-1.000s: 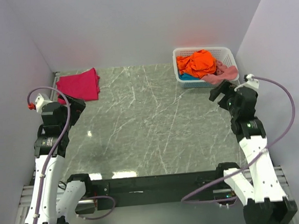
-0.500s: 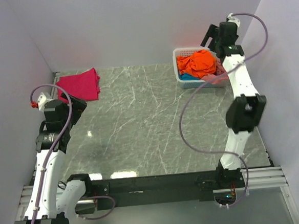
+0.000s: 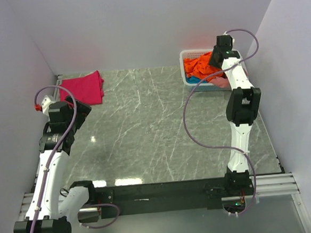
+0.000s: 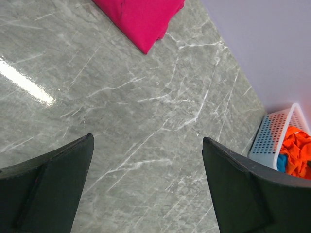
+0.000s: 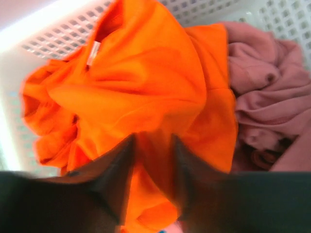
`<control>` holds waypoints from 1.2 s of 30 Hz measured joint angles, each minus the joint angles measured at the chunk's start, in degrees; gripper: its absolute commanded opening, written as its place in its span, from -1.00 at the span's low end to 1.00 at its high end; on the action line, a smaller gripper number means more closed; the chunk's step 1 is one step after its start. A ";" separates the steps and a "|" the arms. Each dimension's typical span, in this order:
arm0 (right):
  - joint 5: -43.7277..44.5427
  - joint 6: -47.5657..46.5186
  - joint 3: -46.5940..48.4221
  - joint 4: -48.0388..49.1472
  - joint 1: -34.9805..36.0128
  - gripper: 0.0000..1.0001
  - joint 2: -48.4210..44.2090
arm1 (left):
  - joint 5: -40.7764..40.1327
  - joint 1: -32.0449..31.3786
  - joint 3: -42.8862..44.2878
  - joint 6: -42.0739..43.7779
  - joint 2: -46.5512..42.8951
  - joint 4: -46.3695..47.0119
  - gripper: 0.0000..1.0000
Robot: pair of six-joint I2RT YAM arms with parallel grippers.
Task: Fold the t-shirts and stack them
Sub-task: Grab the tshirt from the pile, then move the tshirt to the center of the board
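Note:
A bright orange t-shirt (image 5: 146, 73) lies crumpled in the white basket (image 3: 191, 53), on top of a salmon-pink t-shirt (image 5: 262, 97) and a teal one (image 3: 194, 79). My right gripper (image 5: 153, 138) reaches down into the basket (image 5: 58, 34), its fingers drawn close with a fold of the orange cloth pinched between them. A magenta-red t-shirt (image 3: 83, 88) lies folded flat at the table's far left corner. My left gripper (image 4: 147, 138) hovers open over bare table, short of the magenta-red t-shirt (image 4: 141, 17), with nothing between its fingers.
The basket (image 4: 274, 136) stands at the far right corner against the back wall. White walls close in the grey marbled table (image 3: 156, 127) on the left, back and right. A purple cable loops from the right arm (image 3: 240, 105) over the table.
The right arm swung up from the table's right side to the basket, dipped into it and closed its fingers on the orange cloth. The left arm shifted only slightly.

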 measured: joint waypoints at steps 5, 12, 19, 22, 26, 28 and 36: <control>-2.89 0.20 0.98 0.13 0.02 -1.00 -0.48 | -0.81 0.00 0.00 -0.02 0.61 -0.39 0.99; -3.17 -1.01 -6.93 2.19 2.64 -1.00 -14.43 | -1.66 0.00 0.00 -0.17 -0.52 -0.39 0.99; -2.84 -2.93 -1.68 8.79 16.11 -1.00 -34.42 | -1.11 0.00 -0.35 -0.31 -0.87 0.15 0.99; -5.90 -3.32 1.42 11.76 22.62 -1.00 -40.33 | -0.70 0.00 -1.03 -0.46 -0.74 0.72 0.99; -8.52 -4.61 -0.59 14.21 30.32 -1.00 -47.01 | -0.57 0.00 -1.09 -0.85 -0.68 0.74 0.99; -8.48 -4.63 -5.55 15.72 33.46 -1.00 -50.45 | -0.55 0.00 -1.09 -1.53 -0.70 0.72 0.99; -1.97 4.13 -45.88 20.35 31.04 -0.17 -60.94 | 0.13 0.00 -3.43 -3.19 -1.97 0.72 0.99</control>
